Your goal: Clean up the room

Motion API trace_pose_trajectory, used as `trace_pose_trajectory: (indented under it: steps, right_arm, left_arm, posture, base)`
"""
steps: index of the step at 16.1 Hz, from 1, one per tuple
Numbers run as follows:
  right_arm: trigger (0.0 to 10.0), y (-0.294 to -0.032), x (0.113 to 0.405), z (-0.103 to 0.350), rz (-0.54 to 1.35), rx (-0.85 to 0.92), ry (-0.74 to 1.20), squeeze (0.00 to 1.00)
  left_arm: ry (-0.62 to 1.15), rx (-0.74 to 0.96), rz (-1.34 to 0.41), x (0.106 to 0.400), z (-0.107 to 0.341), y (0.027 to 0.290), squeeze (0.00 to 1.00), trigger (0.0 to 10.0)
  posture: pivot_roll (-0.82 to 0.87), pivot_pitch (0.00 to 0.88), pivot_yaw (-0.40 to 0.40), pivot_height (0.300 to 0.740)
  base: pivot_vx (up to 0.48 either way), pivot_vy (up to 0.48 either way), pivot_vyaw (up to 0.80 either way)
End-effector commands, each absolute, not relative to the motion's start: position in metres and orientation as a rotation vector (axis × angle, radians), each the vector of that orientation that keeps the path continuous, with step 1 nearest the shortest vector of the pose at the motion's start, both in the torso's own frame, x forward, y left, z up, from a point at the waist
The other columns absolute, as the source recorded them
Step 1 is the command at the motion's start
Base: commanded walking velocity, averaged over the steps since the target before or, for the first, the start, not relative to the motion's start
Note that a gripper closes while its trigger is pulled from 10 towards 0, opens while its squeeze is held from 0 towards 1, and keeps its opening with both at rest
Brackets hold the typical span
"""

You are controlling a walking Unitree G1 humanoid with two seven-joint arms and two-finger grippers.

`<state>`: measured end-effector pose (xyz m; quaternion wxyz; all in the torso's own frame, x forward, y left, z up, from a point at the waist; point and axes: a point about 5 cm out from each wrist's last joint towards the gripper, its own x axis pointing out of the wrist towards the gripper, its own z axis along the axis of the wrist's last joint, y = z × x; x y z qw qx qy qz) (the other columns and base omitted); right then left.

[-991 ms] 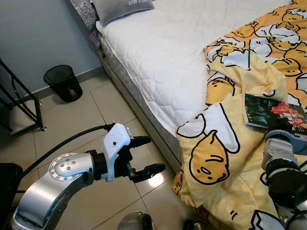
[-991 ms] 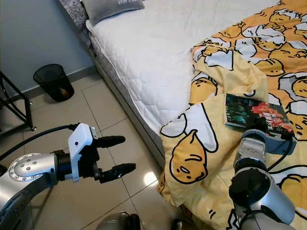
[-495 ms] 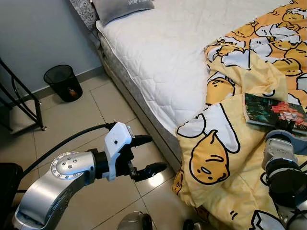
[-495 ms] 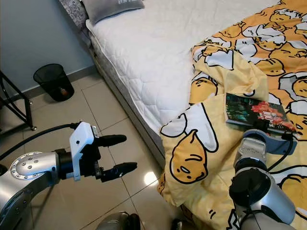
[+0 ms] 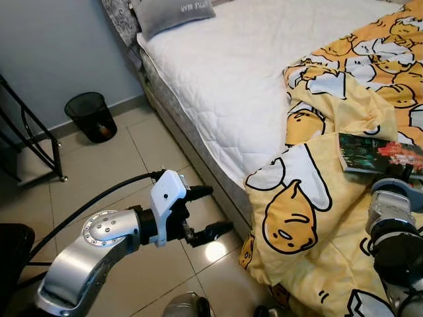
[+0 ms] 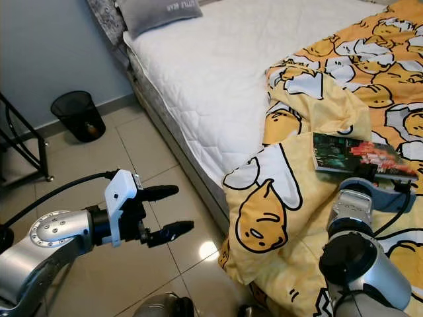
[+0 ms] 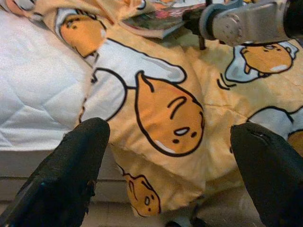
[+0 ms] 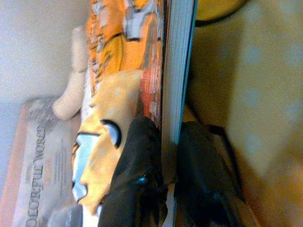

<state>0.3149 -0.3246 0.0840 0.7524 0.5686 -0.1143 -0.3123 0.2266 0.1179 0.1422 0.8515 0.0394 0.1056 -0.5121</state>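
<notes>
Right gripper (image 8: 163,189) jaws stay clamped on the book (image 5: 377,153); left gripper (image 5: 213,211) jaws wide, still over the floor tiles.

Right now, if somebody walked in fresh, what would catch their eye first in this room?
Most likely the yellow cartoon blanket, rumpled over the near side of the bed and spilling toward the floor. A book lies on it, with the right gripper closed on its edge. The left gripper hangs open over the tiles, and a black bin stands by the wall.
</notes>
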Motion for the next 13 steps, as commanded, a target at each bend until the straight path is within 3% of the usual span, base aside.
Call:
trace_pose_trajectory:
  steps: [1, 3, 7, 9, 11, 12, 13]
  right_arm:
    - [0.0, -0.331, 0.317, 0.100, -0.553, 1.106, -0.294, 0.00]
    - [0.0, -0.338, 0.312, 0.109, -0.494, 1.016, -0.342, 0.00]
    - [0.0, -0.344, 0.289, 0.132, -0.440, 0.650, -0.422, 0.00]
    - [0.0, -0.323, 0.278, 0.142, -0.396, 0.280, -0.378, 0.00]
    - [0.0, -0.305, 0.278, 0.143, -0.380, 0.149, -0.364, 0.00]
    - [3.5, -0.296, 0.281, 0.140, -0.437, 0.156, -0.329, 0.00]
    - [10.0, -0.285, 0.283, 0.132, -0.473, 0.179, -0.267, 0.00]
  left_arm:
    - [0.205, 0.097, -1.030, 0.231, 0.140, 0.120, 0.73, 10.0]
    - [0.188, 0.092, -0.995, 0.235, 0.137, 0.120, 0.73, 10.0]
    - [0.113, 0.156, -0.771, 0.257, 0.136, 0.127, 0.73, 10.0]
    - [0.069, 0.141, -0.607, 0.269, 0.137, 0.136, 0.73, 10.0]
    - [0.067, 0.172, -0.571, 0.269, 0.133, 0.137, 0.73, 10.0]
    - [0.094, 0.184, -0.504, 0.269, 0.127, 0.140, 0.72, 10.0]
    - [0.092, 0.183, -0.431, 0.269, 0.125, 0.145, 0.72, 10.0]
  posture:
    - [-0.02, 0.000, 0.078, 0.740]
    - [-0.04, 0.000, 0.086, 0.740]
    - [-0.08, 0.000, 0.112, 0.740]
    - [-0.10, 0.000, 0.116, 0.740]
    - [-0.10, 0.000, 0.107, 0.740]
    - [-0.10, 0.000, 0.097, 0.740]
    - [-0.09, 0.000, 0.088, 0.740]
  base:
    - [0.000, 0.000, 0.00]
    - [0.000, 0.000, 0.00]
    - [0.000, 0.000, 0.00]
    - [0.000, 0.000, 0.00]
    - [0.000, 0.000, 0.00]
    - [0.000, 0.000, 0.00]
    - [0.000, 0.000, 0.00]
